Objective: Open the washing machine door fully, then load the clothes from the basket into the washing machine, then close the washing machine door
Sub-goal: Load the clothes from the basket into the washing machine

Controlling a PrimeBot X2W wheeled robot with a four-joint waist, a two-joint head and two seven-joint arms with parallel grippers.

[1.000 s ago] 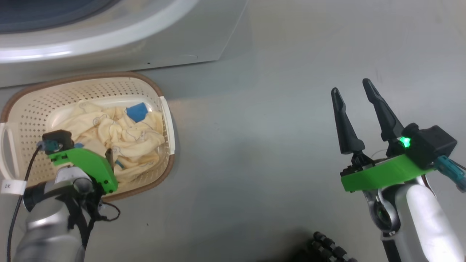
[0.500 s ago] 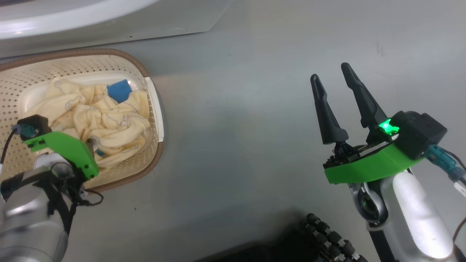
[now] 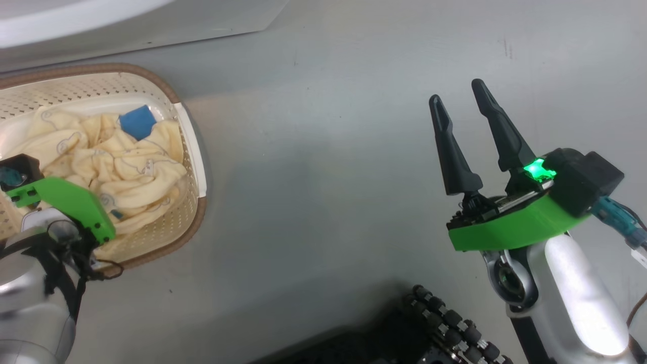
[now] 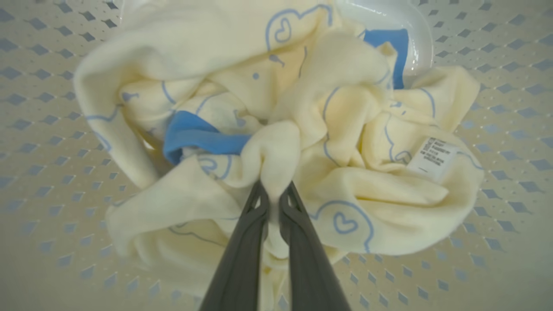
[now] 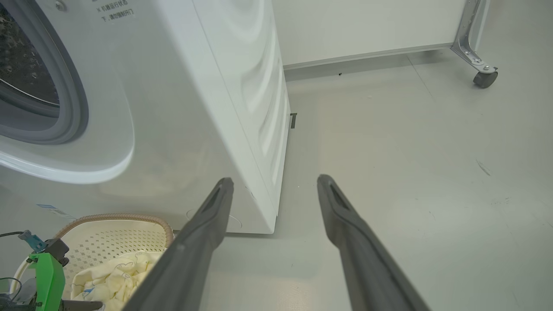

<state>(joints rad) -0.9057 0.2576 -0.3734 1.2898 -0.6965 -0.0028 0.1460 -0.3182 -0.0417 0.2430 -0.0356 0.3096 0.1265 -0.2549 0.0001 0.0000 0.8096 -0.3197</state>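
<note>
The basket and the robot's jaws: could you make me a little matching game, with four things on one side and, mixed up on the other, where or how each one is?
Things:
1. clothes
2. basket
3. left jaws
4. right jaws

States:
A. spread wide over bare floor
B. cream and perforated, standing on the floor by the washing machine
C. shut on a fold of fabric
D. bundled, pale yellow with blue print, lying in the basket

Pairs: 1-D, 2-B, 3-C, 4-A

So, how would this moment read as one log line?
left gripper: shut on clothes in basket | right gripper: open, empty
</note>
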